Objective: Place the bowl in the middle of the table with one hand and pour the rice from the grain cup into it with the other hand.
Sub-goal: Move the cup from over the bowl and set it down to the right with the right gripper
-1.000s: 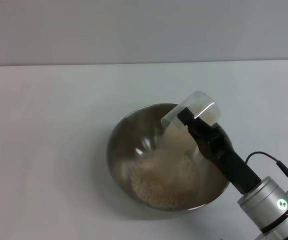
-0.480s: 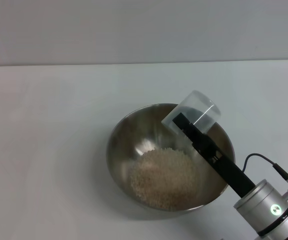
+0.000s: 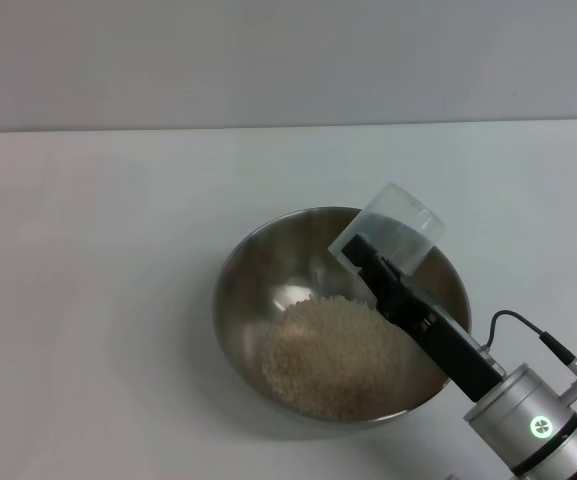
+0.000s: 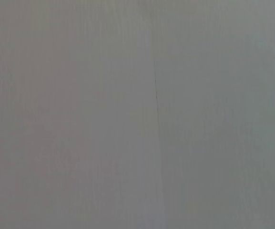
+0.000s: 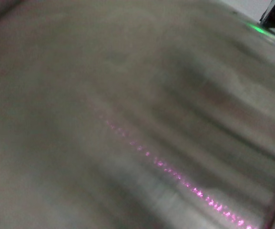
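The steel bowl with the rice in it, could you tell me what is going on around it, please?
The right gripper holds the clear grain cup tipped over the far right side of the steel bowl, its mouth pointing down into the bowl. The cup looks empty, and the rice lies in a heap on the bowl's bottom. The bowl stands near the middle of the white table. The left arm is out of the head view.

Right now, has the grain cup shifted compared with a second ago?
Barely. The grain cup, held tipped by the right gripper, stays over the bowl's far rim; only the stream has stopped, the rice now in the bowl.
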Robot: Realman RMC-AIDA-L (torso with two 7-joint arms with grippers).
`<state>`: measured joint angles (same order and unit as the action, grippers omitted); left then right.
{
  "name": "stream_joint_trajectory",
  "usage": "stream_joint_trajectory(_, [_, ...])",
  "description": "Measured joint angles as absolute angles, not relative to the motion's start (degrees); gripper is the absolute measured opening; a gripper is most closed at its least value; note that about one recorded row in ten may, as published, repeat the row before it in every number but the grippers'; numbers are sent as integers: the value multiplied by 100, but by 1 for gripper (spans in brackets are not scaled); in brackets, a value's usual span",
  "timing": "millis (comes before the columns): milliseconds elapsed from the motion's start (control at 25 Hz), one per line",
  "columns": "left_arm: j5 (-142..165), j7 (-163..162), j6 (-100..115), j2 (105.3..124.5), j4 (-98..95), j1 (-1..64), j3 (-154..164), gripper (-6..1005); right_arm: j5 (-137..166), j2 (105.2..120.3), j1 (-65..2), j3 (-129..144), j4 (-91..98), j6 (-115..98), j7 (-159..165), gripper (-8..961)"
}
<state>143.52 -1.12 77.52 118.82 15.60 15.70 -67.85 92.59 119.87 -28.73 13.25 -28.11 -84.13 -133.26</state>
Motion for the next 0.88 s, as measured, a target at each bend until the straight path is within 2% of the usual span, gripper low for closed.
stream_joint_trajectory(360, [14350,-115,7752,11883,1555,1574,-6785,859,9264,11988,-2894,1254,-2894,-8527,-12851,27])
stream_joint_trajectory(880, [14342,-115,7752,11882,1556,1567,-6785,858,9271,11948,-2573,648,-3409,-9978,-8672,30])
